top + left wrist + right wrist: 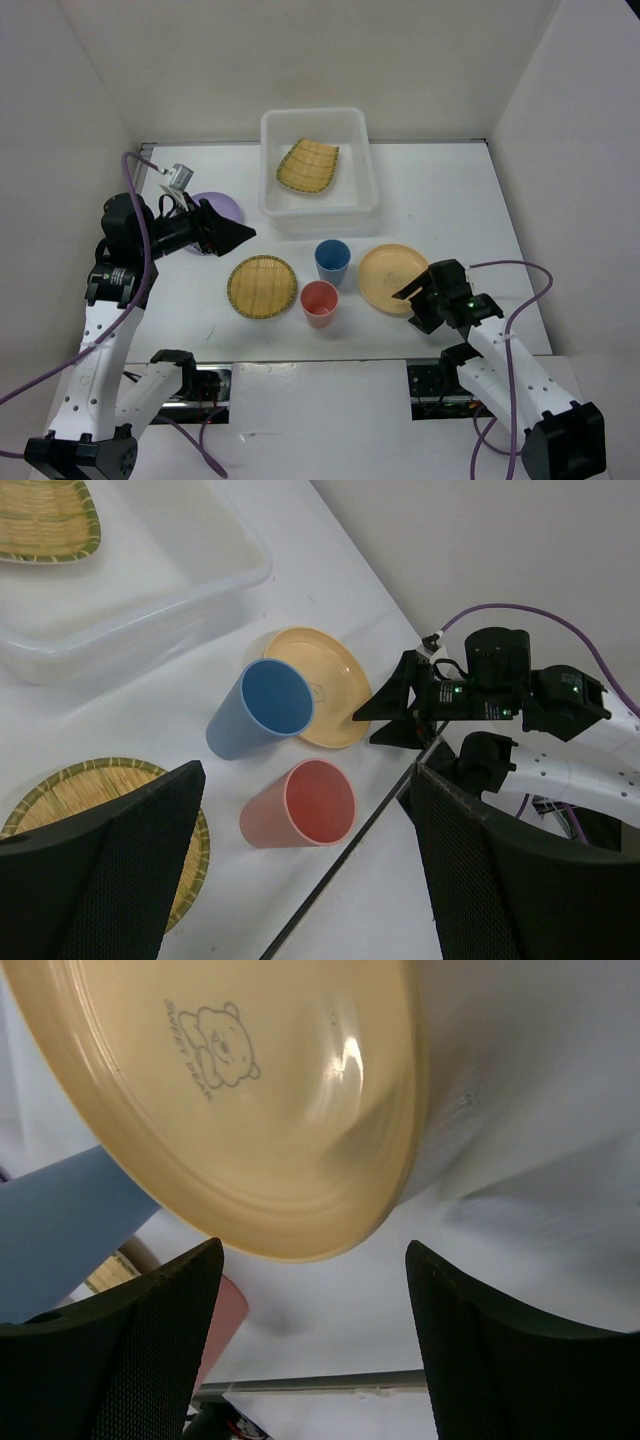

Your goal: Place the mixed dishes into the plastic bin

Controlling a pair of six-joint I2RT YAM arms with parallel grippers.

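The plastic bin [368, 170] stands at the back centre with one woven plate [308, 165] inside. A second woven plate [262, 286], a blue cup [332, 261], a red cup [319, 303] and a pale orange plate [392, 277] lie on the table in front of it. A lavender plate [228, 209] shows partly behind my left gripper [240, 234], which is open and empty above the table's left side. My right gripper [412, 300] is open and empty at the near edge of the orange plate [230, 1100].
White walls enclose the table on three sides. The table's near edge [350, 850] runs just in front of the cups. Purple cables [135, 215] loop off both arms.
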